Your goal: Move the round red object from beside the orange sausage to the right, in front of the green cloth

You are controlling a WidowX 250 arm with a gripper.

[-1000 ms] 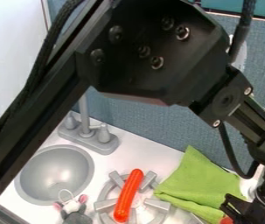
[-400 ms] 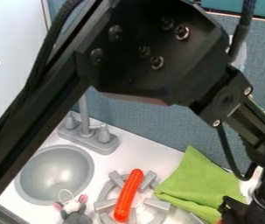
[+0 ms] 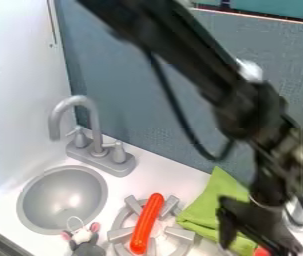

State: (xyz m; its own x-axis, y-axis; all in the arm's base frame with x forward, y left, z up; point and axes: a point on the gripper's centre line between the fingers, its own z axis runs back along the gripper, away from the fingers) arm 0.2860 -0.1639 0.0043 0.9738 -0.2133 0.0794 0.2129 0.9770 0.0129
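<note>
Just right of the burner [image 3: 180, 233], your gripper [image 3: 260, 248] hangs low over the green cloth [image 3: 210, 215], jaws apart, with a small red-orange piece [image 3: 262, 252] showing between them; you can't tell whether they touch it. Keep both tips clear of the cloth's folds, which could snag and drag. Left of the burner sits the toy mouse [image 3: 87, 247]. The orange sausage [image 3: 145, 225] lies across the burner, so avoid sweeping over it. Farther left is the sink basin [image 3: 63, 200], its faucet [image 3: 95, 120] behind.
</note>
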